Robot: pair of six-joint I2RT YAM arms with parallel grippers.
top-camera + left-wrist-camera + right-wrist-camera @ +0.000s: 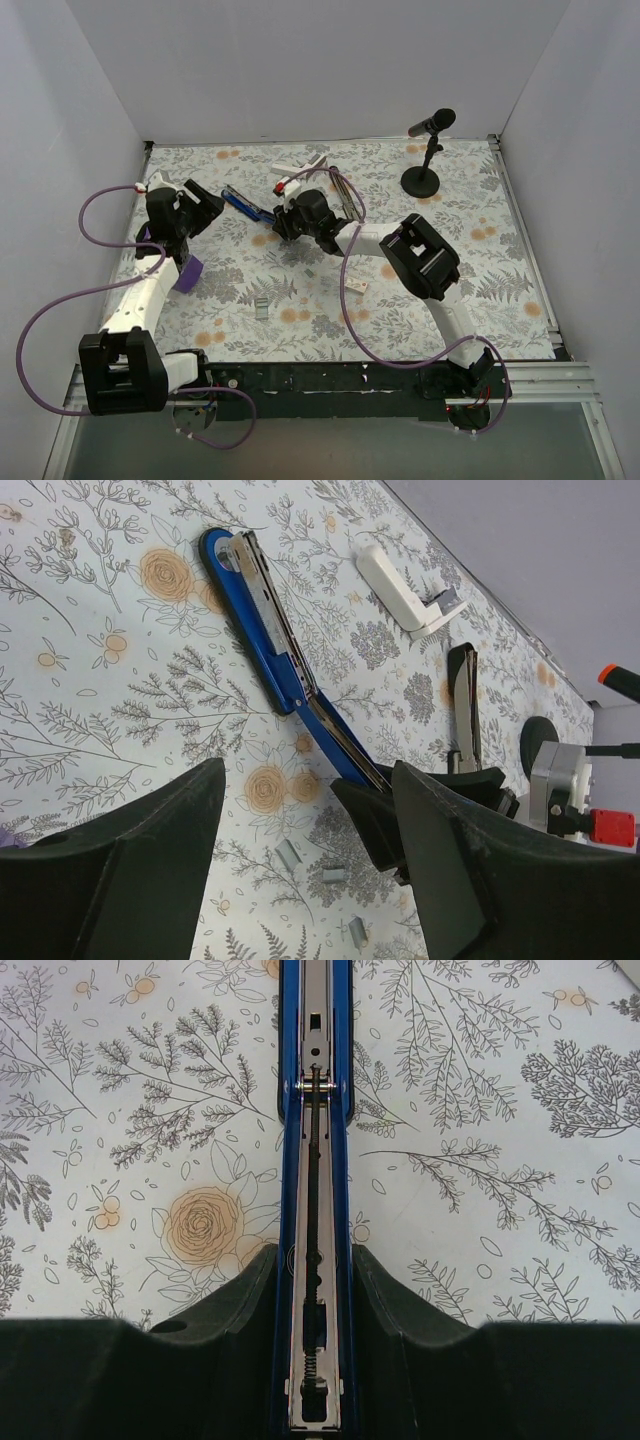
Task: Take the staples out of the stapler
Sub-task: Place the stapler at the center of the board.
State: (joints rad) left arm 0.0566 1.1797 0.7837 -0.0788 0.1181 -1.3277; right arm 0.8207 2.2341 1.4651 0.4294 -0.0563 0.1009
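Your right claw [315,1265] clamps the smooth sides of the long slim blue stapler [342,1160], silver metal channel [316,1020] bared, while your left claw [308,785] hangs open.

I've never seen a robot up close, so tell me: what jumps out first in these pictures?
A blue stapler lies swung open on the flowered table, the right gripper clamped on one end. The left gripper hovers open nearby, and small staple clumps lie scattered nearer the arms.

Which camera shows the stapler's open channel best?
Right wrist: it looks straight down into the stapler, close and sharp. Left wrist shows it slanted from the side; the top view shows it small, one end covered.
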